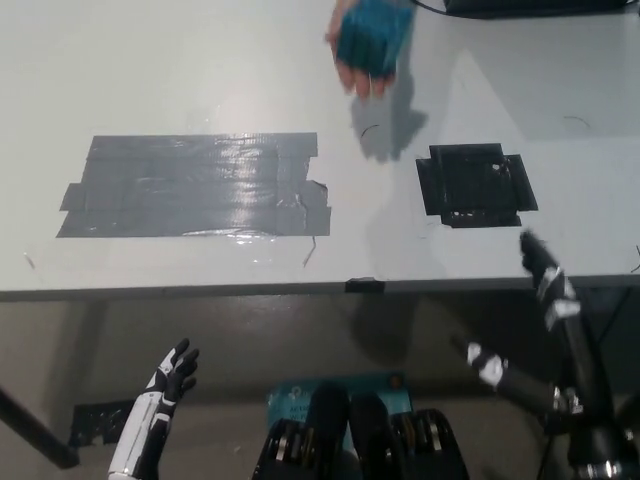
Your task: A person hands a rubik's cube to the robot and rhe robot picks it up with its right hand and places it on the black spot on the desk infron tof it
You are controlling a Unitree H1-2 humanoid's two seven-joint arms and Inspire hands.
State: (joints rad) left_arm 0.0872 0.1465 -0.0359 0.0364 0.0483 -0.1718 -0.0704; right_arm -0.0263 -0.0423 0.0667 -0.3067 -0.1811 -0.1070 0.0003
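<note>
Low at the left, below the desk (pixel 200 90) edge: left robot hand (pixel 172 380), resting, spread, holding nothing. On the desk, left of middle: a wide patch of grey tape (pixel 195 185). At the top, above the desk: a person's hand (pixel 370 45) holding out a blurred teal cube (pixel 375 35). Right of middle: black spot (pixel 473 185), bare. At the lower right, reaching over the desk edge: right robot hand (pixel 525 320), spread, holding nothing.

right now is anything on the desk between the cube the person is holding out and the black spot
Nothing visible. The cube is in the person's hand above the far desk; only bare surface lies between it and the black spot. The right robot hand is moving at the near edge.
</note>
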